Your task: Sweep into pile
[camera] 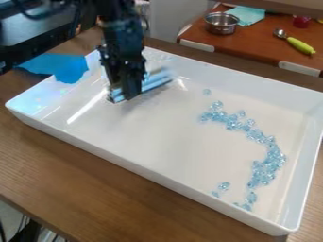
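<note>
Wood tbl [95, 175] under white tray [151, 174]. Lt-blue beads [273, 160] in loose curve, tray's R half, few strays nr its front wall. Claw [124, 94] in tray's far L part, pinching blue sweeper [154, 82]. Blue cloth [69, 68] on tray's L rim. Metal pot [221, 24] & green-handled spoon [296, 42] beyond tray.

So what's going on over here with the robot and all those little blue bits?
The robot's gripper holds a light-blue sweeping tool toward the left end of a white tray. Clear blue beads lie toward the right in a loose curved band, with some strays, not yet gathered into one compact pile.
</note>
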You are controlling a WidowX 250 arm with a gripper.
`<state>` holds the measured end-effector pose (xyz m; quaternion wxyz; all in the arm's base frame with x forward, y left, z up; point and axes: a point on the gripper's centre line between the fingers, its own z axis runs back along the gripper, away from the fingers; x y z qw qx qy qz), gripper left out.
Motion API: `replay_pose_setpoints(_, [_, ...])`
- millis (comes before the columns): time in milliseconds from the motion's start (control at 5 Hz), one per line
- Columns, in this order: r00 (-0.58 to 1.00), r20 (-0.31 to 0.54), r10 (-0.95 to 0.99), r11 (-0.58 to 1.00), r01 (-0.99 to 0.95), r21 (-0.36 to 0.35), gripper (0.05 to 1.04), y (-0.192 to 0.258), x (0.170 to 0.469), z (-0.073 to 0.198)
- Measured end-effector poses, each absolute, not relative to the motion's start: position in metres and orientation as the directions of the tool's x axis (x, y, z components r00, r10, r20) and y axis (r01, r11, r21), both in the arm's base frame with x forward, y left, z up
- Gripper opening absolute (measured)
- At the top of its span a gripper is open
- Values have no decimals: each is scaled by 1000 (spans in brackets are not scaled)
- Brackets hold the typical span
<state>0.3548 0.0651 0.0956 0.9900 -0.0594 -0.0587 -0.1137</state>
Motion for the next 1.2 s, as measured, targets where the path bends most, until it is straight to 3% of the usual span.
replay_pose_setpoints(400, [955,158,-252,958,269,-98,378,60,369,91])
replay_pose_setpoints(800, [926,188,-328,925,355,-135,378,29,374,93])
replay_pose_setpoints(1200, [914,197,-356,918,381,-111,379,-2,383,83])
